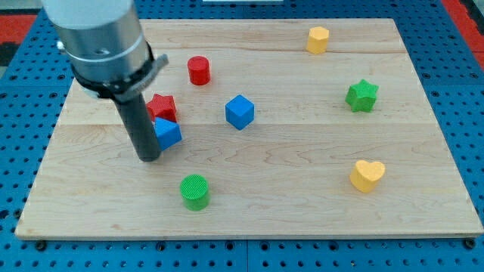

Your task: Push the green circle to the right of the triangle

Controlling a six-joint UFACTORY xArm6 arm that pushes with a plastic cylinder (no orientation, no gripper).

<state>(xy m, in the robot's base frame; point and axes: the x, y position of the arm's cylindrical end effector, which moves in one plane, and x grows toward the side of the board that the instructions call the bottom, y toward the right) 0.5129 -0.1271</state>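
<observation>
The green circle (195,191) is a short green cylinder near the view's bottom, left of centre. The blue triangle (168,134) lies up and left of it, partly hidden by the rod and touching a red star (162,107) above it. My tip (149,158) rests on the board just left of the blue triangle, close against it, and up and left of the green circle with a gap between.
A blue cube (240,112) sits right of the triangle. A red cylinder (199,70) is above. A yellow pentagon-like block (318,39), a green star (362,96) and a yellow heart (367,175) lie on the right. The wooden board (302,211) sits on a blue pegboard.
</observation>
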